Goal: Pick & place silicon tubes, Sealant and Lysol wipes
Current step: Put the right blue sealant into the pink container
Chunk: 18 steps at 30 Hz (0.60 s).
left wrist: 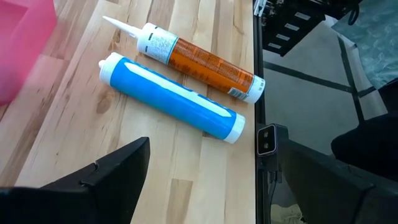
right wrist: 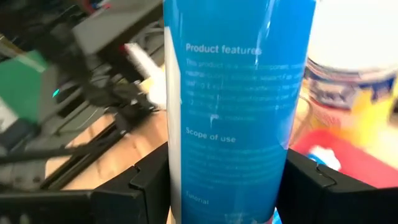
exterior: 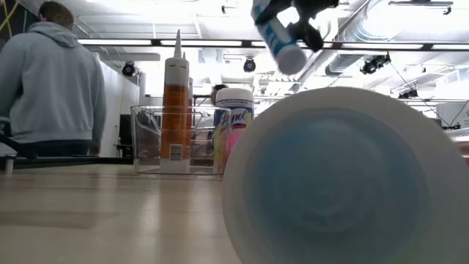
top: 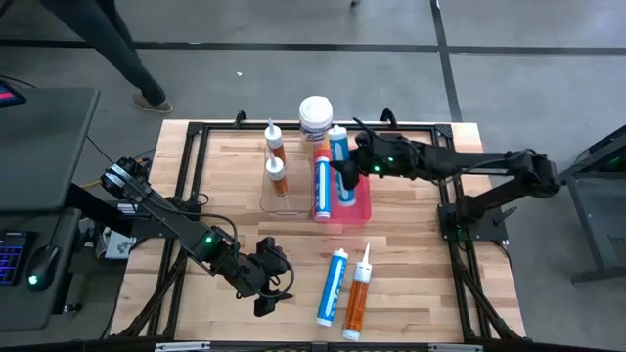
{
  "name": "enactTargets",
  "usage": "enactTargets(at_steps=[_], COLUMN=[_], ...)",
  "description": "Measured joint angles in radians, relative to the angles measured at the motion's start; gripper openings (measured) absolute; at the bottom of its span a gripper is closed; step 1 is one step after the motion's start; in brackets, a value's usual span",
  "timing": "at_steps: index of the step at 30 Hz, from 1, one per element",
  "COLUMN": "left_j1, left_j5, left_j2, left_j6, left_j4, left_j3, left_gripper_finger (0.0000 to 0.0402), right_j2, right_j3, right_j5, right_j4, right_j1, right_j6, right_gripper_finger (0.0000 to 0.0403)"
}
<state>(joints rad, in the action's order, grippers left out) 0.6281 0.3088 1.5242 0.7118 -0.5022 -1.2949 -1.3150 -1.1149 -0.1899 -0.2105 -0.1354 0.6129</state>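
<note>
Seen from above, the right gripper (top: 344, 168) holds a blue cartridge (top: 339, 149) clamped between its two fingers, lifted over the far end of a pink tray (top: 360, 203) just right of centre frame. In the right wrist view the cartridge (right wrist: 239, 106) fills the middle of the picture, a dark finger (right wrist: 149, 180) pressed to each side of it. The low view shows it tilted high in the upper middle of the frame, white cap end (exterior: 292, 57) down.

The Lysol wipes canister (top: 315, 120) stands upright at the top centre of the tabletop (top: 411, 284), just beyond the tray and beside the held cartridge. In the low view its white lid and label (exterior: 234, 110) show behind a clear bin (exterior: 157, 139).

That clear bin (top: 282, 200) sits left of the tray and holds two orange cartridges (top: 276, 147) standing nozzle up. A second blue cartridge (top: 321, 188) lies along the tray's left edge.

In the lower middle of the overhead frame, another blue cartridge (top: 332, 287) and an orange cartridge (top: 358, 297) lie side by side on the tabletop. The left gripper (top: 272, 286) hovers just left of them, fingers spread wide and holding nothing; its wrist view shows the pair (left wrist: 180, 99) ahead of its open fingers (left wrist: 112, 180).

A person in a grey hooded top (exterior: 47, 81) stands at the left of the low view, back turned.
</note>
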Motion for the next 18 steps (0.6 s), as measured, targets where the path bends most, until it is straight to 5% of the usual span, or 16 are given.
enactTargets(at_steps=[10,18], left_j1=[0.0,0.0], left_j5=[0.0,-0.001], left_j2=[0.0,0.0], left_j6=[0.0,0.0], left_j4=[0.007,0.007], left_j3=[0.0,0.0], left_gripper_finger=[0.0346,0.0346], right_j2=[-0.166,-0.249], right_j3=[0.0,0.0], right_j5=[0.055,0.076], right_j4=[-0.022,-0.123], right_j1=[-0.084,-0.141], right_j6=[0.289,0.349], right_gripper_finger=[0.0209,0.0209])
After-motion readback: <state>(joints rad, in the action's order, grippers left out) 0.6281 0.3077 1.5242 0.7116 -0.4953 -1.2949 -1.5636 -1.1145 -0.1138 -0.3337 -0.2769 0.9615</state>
